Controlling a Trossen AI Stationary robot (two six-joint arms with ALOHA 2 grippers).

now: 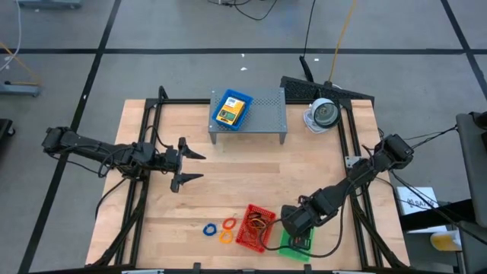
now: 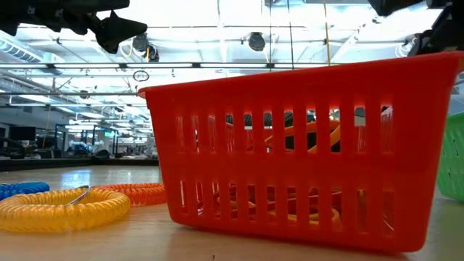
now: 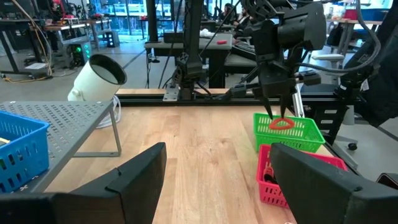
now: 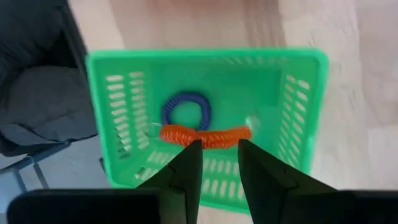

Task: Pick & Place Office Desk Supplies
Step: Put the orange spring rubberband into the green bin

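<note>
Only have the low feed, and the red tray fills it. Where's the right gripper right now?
Observer: The right gripper hangs over the green tray, with an orange ring just below it. The ring is held between the fingertips.
Operator: Anything lying in that green tray?
Observer: One blue ring is on its floor.
Operator: And the left arm?
Observer: The left gripper hovers open over the left half of the table, with nothing in it.
</note>
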